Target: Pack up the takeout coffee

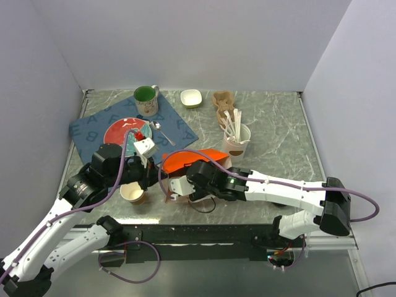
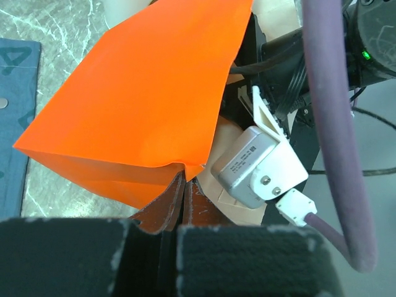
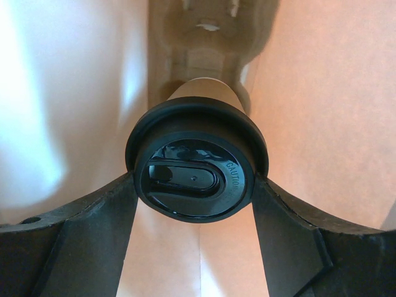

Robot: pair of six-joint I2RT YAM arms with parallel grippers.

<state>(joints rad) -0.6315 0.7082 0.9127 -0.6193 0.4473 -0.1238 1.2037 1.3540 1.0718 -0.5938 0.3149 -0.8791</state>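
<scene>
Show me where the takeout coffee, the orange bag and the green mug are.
takeout coffee [image 3: 193, 176]: right wrist view, centre of its black lid.
orange bag [image 2: 142, 93]: left wrist view, middle of its flat side.
green mug [image 1: 145, 93]: top external view, its green inside.

My top camera sits high behind the near edge of the table [image 1: 278, 142] and looks down and forward, far enough back that I see its whole top. The left wrist camera faces the outside of the bag [image 2: 148, 93] from close by, and that bag is what it shares with the top view. The right wrist camera is nearest of all, staring straight onto the coffee [image 3: 195, 164] lid.
</scene>
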